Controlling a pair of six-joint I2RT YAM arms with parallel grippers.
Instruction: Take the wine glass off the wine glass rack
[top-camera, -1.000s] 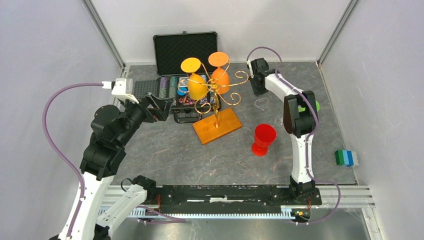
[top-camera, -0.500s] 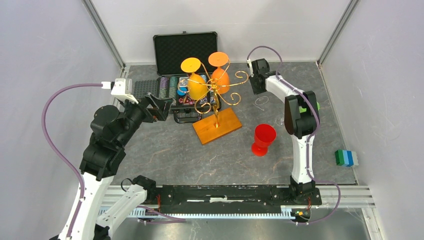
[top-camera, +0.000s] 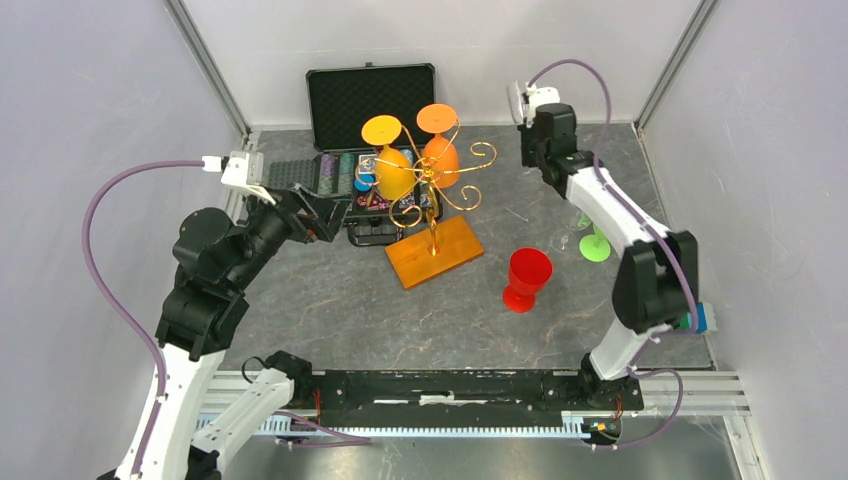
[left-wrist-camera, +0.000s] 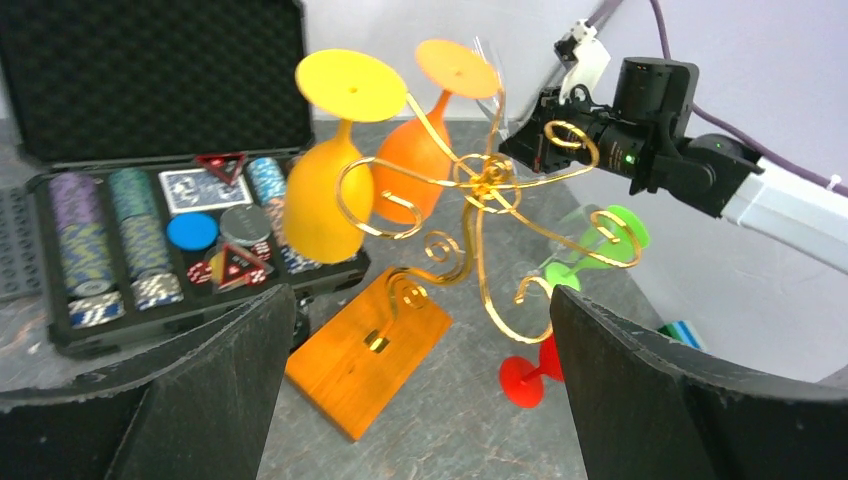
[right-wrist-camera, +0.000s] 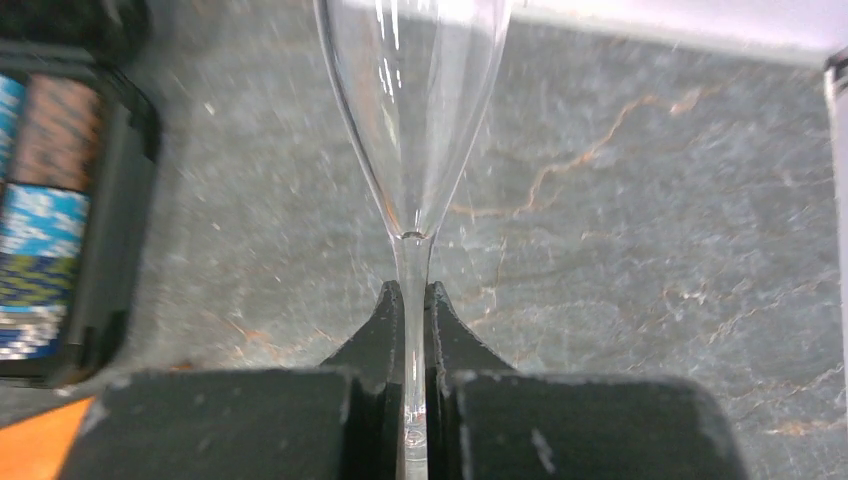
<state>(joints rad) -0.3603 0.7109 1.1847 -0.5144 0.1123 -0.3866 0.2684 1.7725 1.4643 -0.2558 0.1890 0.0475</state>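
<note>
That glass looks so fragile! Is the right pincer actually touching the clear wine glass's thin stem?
Touching. The right wrist view shows the right pincer shut, both black fingers pressed against the stem of the clear wine glass.

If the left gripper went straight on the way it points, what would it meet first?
Most likely the yellow wine glass hanging bowl-down on the wine glass rack, or the rack's curled wires beside it; depth is unclear. Nothing nearer shows between the fingers of the open left gripper.
</note>
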